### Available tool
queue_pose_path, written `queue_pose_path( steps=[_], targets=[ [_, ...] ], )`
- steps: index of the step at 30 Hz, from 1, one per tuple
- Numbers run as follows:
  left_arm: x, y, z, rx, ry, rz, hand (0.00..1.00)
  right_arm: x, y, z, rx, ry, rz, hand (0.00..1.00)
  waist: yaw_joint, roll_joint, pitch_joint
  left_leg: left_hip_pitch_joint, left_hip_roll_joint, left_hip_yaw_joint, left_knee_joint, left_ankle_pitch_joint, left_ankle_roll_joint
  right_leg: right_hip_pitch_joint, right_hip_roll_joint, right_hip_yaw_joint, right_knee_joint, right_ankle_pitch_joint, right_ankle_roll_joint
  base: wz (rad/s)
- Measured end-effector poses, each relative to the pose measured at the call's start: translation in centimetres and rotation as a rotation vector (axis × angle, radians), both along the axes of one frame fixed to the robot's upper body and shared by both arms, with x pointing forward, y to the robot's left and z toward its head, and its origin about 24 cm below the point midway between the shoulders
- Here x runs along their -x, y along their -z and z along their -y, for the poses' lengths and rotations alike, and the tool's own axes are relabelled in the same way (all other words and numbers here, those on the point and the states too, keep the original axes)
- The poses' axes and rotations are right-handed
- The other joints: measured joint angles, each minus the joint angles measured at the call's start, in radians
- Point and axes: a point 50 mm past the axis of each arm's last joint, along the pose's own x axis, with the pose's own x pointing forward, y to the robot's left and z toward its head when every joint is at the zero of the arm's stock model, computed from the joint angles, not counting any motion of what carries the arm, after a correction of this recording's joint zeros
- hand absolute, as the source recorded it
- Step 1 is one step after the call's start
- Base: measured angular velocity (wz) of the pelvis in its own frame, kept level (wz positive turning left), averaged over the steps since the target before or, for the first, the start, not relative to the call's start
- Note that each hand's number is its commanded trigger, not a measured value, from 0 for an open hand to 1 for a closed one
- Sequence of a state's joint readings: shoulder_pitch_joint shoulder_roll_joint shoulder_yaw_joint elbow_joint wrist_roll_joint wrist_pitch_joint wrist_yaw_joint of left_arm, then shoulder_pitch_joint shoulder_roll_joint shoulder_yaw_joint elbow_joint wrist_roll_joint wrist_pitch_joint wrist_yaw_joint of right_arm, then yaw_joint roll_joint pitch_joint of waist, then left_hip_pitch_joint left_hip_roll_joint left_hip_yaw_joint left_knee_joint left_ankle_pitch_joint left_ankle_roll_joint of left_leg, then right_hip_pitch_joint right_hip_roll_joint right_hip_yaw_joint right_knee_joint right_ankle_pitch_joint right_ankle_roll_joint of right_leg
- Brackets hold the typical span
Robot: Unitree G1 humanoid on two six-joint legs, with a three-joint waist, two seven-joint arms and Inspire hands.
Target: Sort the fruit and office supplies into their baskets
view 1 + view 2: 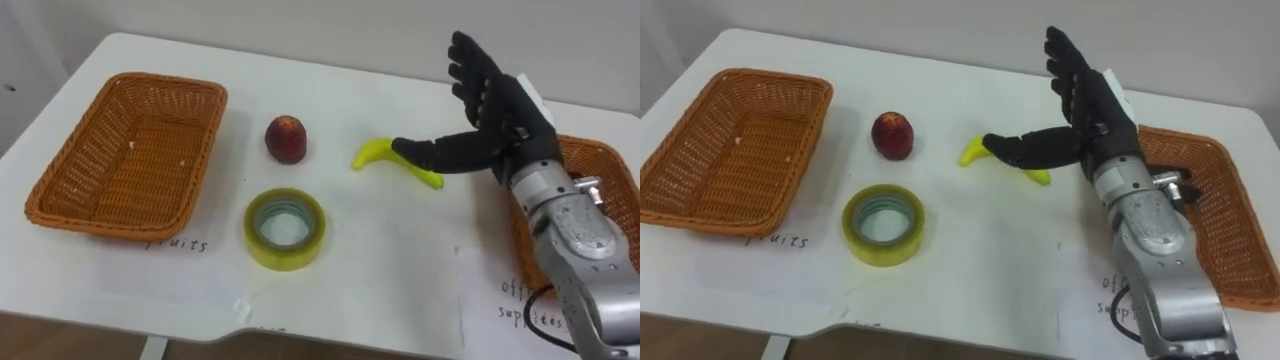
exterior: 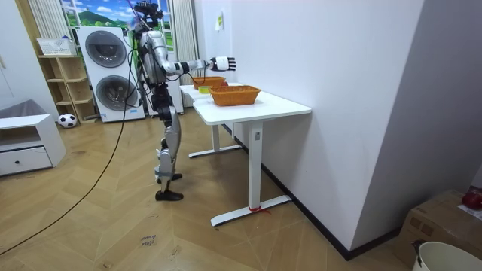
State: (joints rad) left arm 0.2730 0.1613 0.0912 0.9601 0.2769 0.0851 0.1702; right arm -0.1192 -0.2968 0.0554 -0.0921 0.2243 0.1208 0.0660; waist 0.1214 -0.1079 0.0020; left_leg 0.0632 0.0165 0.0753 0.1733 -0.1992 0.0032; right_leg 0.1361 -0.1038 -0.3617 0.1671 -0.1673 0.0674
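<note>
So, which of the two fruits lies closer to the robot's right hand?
The yellow banana, partly hidden behind the thumb of the open right hand. The red apple lies apart, farther left, beyond the tape roll.

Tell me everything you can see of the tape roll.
The tape roll is a wide yellowish, see-through ring with a pale core. It lies flat on the white table, hole up, just nearer the robot than the red apple and right of the left basket. Nothing but the table touches it; the open right hand hovers away to its right.
</note>
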Motion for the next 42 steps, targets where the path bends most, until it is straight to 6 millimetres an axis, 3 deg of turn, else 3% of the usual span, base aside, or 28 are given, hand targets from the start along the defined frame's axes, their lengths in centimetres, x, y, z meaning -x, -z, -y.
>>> queue_pose_path(
  steps=[4, 13, 18, 21, 27, 42],
  targets=[
    [-0.3, -0.2, 0.1, -0.009, 0.013, 0.021, 0.00, 0.1, 0.5, -1.4, 0.029, -0.047, -0.010, 0.00, 0.023, 0.001, 0.0002, 0.003, -0.001, -0.003, 0.005, 0.000, 0.000, 0.002, -0.001, 0.002, 0.000, 0.000, 0.000, 0.04],
    [-0.8, -0.1, 0.8, 0.001, 0.027, 0.034, 0.00, 0.3, 1.1, -3.4, 0.037, -0.118, -0.005, 0.00, 0.032, 0.017, 0.0111, -0.004, -0.003, -0.010, 0.009, 0.000, 0.000, 0.006, -0.001, 0.002, -0.002, 0.000, 0.000, 0.02],
    [-2.0, -0.1, 1.2, 0.010, 0.035, 0.064, 0.00, 0.4, 2.1, -3.7, 0.053, -0.132, -0.046, 0.00, 0.053, 0.017, 0.0099, -0.019, -0.003, -0.008, 0.015, 0.000, 0.000, -0.006, -0.002, 0.001, -0.001, 0.000, 0.000, 0.00],
    [-2.0, 0.0, 1.3, 0.014, 0.036, 0.065, 0.00, 0.5, 2.3, -4.2, 0.063, -0.156, -0.052, 0.00, 0.060, 0.018, 0.0054, -0.020, -0.003, -0.008, 0.015, 0.000, 0.000, -0.007, -0.001, 0.000, -0.001, 0.000, 0.000, 0.00],
    [-2.3, 0.0, 1.5, 0.015, 0.053, 0.059, 0.00, 0.7, 3.5, -5.2, 0.095, -0.188, -0.094, 0.00, 0.082, 0.018, 0.0044, -0.020, -0.005, -0.015, 0.016, 0.000, 0.000, -0.006, -0.003, 0.000, -0.001, 0.000, 0.000, 0.03],
    [-1.3, 0.2, 1.6, 0.016, 0.055, 0.016, 0.00, 0.4, 3.2, -6.3, 0.054, -0.161, -0.076, 0.00, 0.088, 0.021, 0.0110, -0.029, -0.007, -0.032, 0.017, 0.000, 0.001, -0.006, -0.003, -0.014, -0.001, 0.000, 0.000, 0.03]
  ],
)
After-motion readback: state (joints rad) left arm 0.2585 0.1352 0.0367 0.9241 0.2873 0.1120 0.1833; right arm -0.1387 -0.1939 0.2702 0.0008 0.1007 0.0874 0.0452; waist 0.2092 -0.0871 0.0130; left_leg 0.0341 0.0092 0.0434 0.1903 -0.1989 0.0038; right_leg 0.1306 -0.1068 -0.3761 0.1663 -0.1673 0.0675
